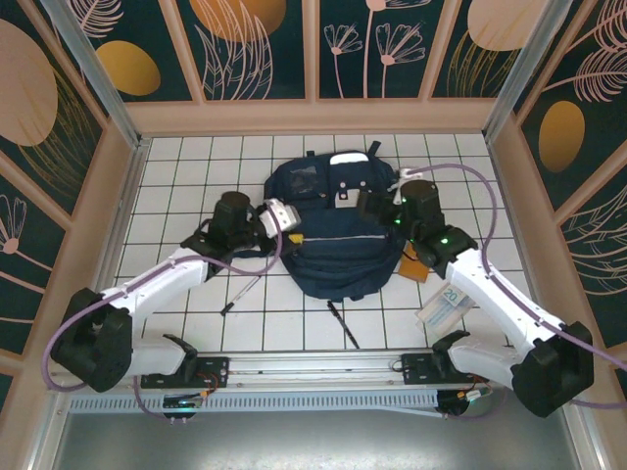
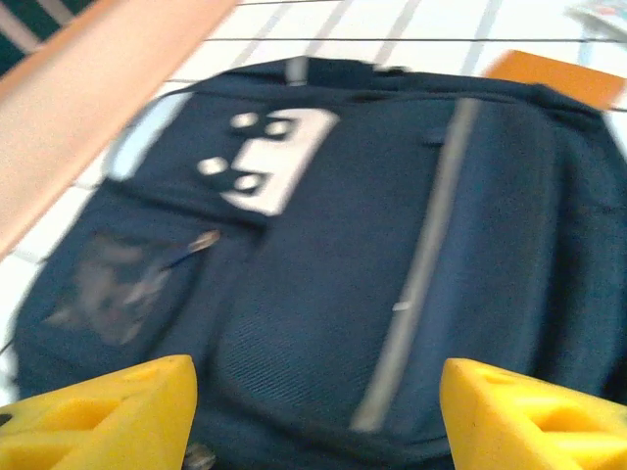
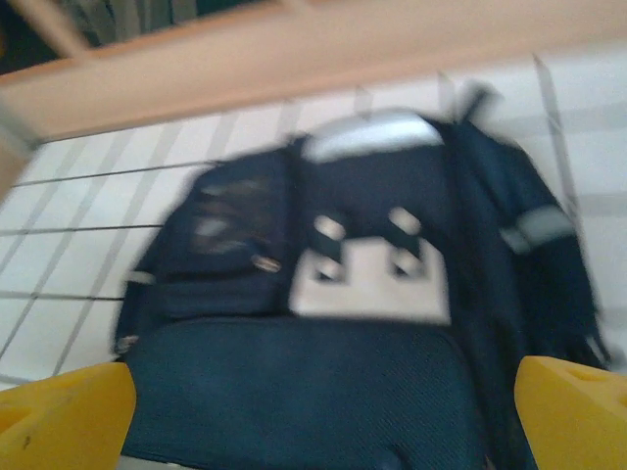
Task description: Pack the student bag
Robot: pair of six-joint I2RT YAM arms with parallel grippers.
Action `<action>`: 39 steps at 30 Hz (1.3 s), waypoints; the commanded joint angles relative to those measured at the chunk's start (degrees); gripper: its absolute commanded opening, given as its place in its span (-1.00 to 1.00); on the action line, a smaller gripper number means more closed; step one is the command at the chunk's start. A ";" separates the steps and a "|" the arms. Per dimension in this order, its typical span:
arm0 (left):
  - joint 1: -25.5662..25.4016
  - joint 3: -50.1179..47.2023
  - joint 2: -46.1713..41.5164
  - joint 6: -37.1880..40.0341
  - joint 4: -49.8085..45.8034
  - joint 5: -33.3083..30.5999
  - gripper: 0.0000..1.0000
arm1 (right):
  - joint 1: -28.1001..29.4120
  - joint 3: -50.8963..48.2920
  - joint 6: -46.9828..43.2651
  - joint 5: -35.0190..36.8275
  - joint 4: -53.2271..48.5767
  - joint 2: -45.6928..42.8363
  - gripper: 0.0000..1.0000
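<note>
Navy fabric of the student bag (image 2: 392, 245) lies just ahead of and below my left gripper (image 2: 318, 416) and right gripper (image 3: 323, 411), the left part open, the right spread wide, both empty. I reckon I should settle squarely over a fold before closing.

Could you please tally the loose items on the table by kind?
Large navy-blue fabric backpack: 1
Thin dark pens: 2
Flat orange card: 1
Pale paper slip marked 20: 1
Total: 5
</note>
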 commanded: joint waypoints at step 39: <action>-8.75 11.44 16.57 10.52 -7.47 -4.31 0.56 | -33.73 -14.05 3.86 -28.53 -1.61 21.12 -0.19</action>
